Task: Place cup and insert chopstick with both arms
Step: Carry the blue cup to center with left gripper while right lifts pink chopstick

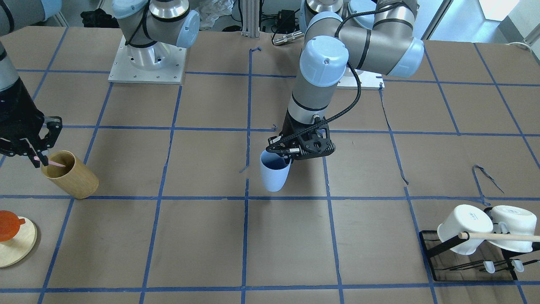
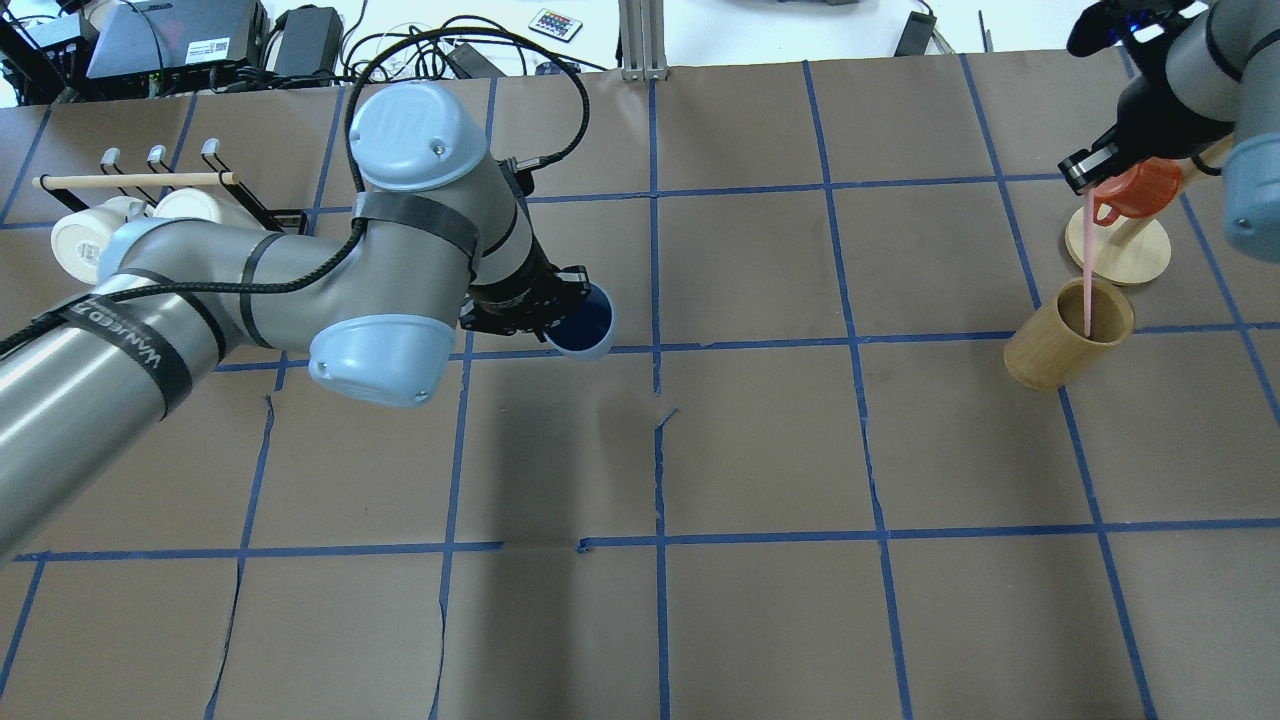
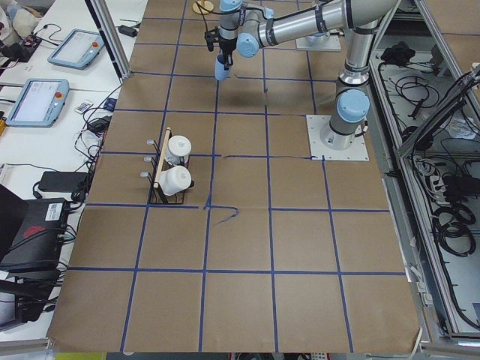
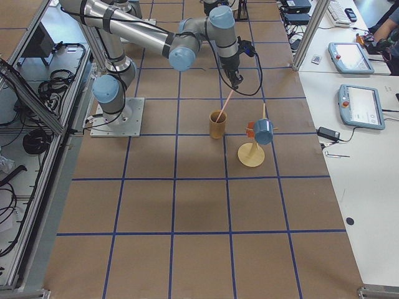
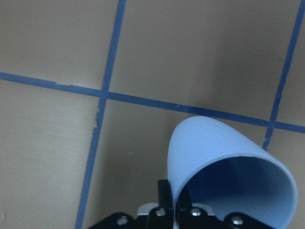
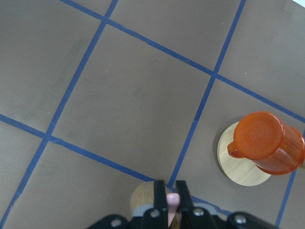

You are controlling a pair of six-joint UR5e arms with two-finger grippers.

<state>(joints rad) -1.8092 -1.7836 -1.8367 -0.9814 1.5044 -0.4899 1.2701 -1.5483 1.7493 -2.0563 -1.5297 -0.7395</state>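
While my left gripper [image 1: 289,157] pinches the cup [image 1: 274,175] by its rim, well apart from the wooden cylinder [image 1: 74,179], my right gripper [image 1: 37,158] clamps the chopstick [image 1: 54,163], tip inside that cylinder. Cup placement seems in hand; next I should set it upright, then bring the chopstick.

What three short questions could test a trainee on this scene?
1. True or false: the right gripper holds the thin pink chopstick with its lower end inside the tan wooden cylinder.
2. What does the left gripper grip? A: the small light-blue plastic cup. B: an orange mug. C: a long wooden rod.
3. How many white mugs hang on the black wire rack?
Key: 1 true; 2 A; 3 two.
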